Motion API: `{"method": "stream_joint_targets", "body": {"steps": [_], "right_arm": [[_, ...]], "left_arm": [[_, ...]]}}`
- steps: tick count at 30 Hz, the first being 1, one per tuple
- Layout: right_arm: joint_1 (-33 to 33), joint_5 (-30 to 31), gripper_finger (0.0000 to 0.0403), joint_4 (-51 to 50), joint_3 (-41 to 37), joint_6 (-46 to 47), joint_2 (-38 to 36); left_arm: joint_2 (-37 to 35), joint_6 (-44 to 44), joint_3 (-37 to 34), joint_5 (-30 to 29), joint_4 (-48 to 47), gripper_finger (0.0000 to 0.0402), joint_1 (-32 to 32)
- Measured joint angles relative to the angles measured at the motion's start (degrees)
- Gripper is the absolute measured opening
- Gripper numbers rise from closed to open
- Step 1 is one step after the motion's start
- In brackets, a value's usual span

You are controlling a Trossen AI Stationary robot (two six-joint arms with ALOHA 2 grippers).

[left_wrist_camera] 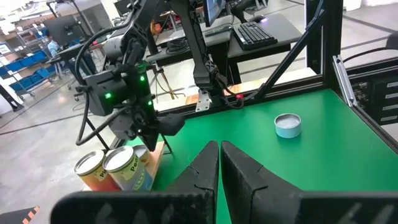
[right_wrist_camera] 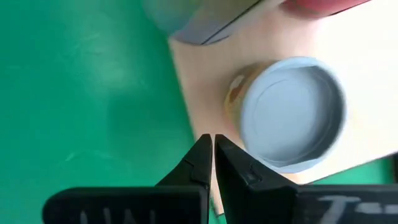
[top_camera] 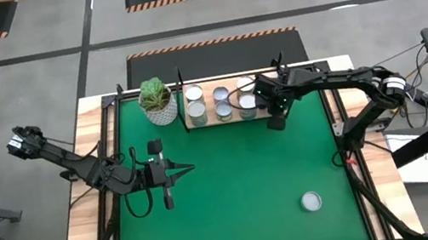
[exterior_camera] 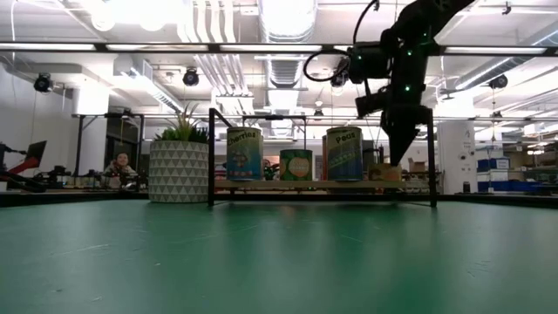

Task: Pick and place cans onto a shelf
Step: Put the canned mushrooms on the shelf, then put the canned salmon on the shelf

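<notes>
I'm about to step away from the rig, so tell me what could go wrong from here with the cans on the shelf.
1. The right gripper, shut, hangs right beside the end can, which sits near the shelf edge; a small sideways move could knock it off.
2. One can is left alone on the mat, far from the shelf; carrying it in risks bumping the crowded row.

Cans (top_camera: 221, 102) stand on the shelf (top_camera: 194, 126) just beside the right gripper (top_camera: 276, 120) (plant pot (top_camera: 158, 103) beyond them); one can (top_camera: 311, 201) lies well apart.
</notes>
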Motion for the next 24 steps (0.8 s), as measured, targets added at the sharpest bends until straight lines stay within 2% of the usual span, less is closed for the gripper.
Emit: {"method": "stream_joint_targets", "body": {"steps": [7, 13, 18, 24], "right_arm": [[-0.08, 11.16, 0.0009, 3.2, 0.69, 0.87, 0.0], [-0.26, 10.8, 0.0009, 1.41, 2.49, 0.28, 0.0], [0.03, 6.63, 0.0009, -3.63, 5.5, 1.57, -0.17], [5.27, 6.03, 0.0009, -4.13, 7.37, 7.73, -4.54]], "left_arm": [[0.0, 0.07, 0.0, 0.0, 0.02, 0.0, 0.0], [0.0, 0.11, 0.0, 0.0, 0.02, 0.0, 0.0], [0.02, 0.17, 0.0, 0.0, 0.0, 0.0, 0.0], [0.02, 0.21, -0.07, 0.01, 0.05, 0.0, 0.0]]}}
